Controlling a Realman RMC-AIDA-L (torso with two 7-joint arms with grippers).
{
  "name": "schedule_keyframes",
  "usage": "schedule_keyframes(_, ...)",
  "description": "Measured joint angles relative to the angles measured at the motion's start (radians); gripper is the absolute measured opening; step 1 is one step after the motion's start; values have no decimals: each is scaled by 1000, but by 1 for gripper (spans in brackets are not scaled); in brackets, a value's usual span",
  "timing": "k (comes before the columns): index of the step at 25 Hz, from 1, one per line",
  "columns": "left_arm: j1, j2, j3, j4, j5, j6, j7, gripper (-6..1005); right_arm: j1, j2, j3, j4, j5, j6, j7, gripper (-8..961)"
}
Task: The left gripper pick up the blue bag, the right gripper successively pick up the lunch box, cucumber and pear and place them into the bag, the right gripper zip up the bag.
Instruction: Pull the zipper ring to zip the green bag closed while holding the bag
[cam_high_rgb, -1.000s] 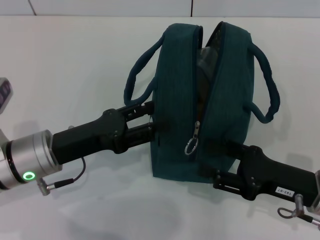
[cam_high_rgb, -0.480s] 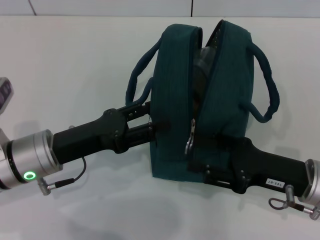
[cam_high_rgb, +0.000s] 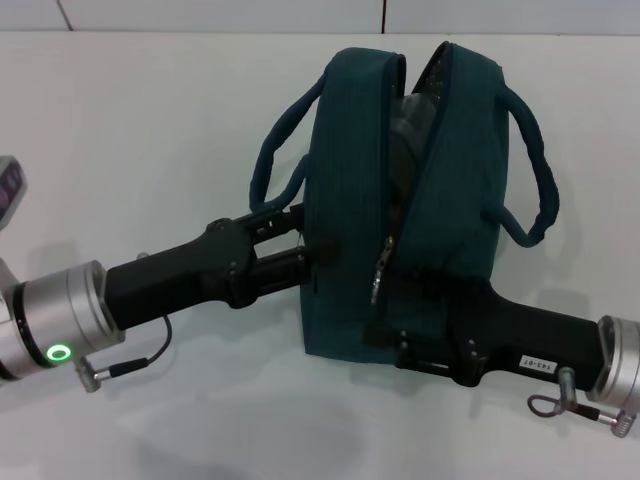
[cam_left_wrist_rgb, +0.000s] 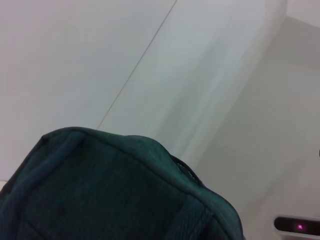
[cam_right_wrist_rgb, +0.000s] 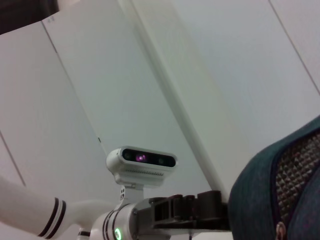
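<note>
The blue bag (cam_high_rgb: 350, 200) stands upright on the white table, its zipper parted along the top and front. Clear plastic of the lunch box (cam_high_rgb: 408, 115) shows in the gap. The cucumber and pear are hidden. My left gripper (cam_high_rgb: 312, 240) is shut on the bag's left side wall, below the handle (cam_high_rgb: 275, 150). At the bag's front, my right gripper (cam_high_rgb: 385, 305) is open, with one finger above and one below the zipper pull (cam_high_rgb: 381, 268); the pull's ring is seen edge-on. The bag's top also fills the lower part of the left wrist view (cam_left_wrist_rgb: 115, 190) and one edge of the right wrist view (cam_right_wrist_rgb: 295, 180).
The white table (cam_high_rgb: 150, 130) runs to a wall at the back. The bag's second handle (cam_high_rgb: 535, 170) hangs out to the right. In the right wrist view the left arm's wrist camera and black claw (cam_right_wrist_rgb: 190, 210) show beyond the bag.
My right gripper slid leftward along the bag's front and now has its fingers by the ring of the zipper pull. The left gripper and the bag stayed where they were.
</note>
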Motion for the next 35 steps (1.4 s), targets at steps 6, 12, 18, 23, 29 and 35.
schedule_keyframes(6,8,0,0,3,1,0,0,734,-22,0,10,5,2,-7,15,655)
schedule_keyframes(12,8,0,0,5,1,0,0,734,-31,0,12,7,13,-8,16,647)
schedule_keyframes(18,7,0,0,5,1,1,0,734,-19,0,12,2,14,0,13,639)
schedule_keyframes(23,8,0,0,6,1,2,0,734,-12,0,12,1,23,8,10,632)
schedule_keyframes(29,8,0,0,5,1,2,0,734,-8,0,13,-1,26,10,6,527)
schedule_keyframes(35,8,0,0,7,1,2,0,734,-4,0,26,-1,35,42,6,318)
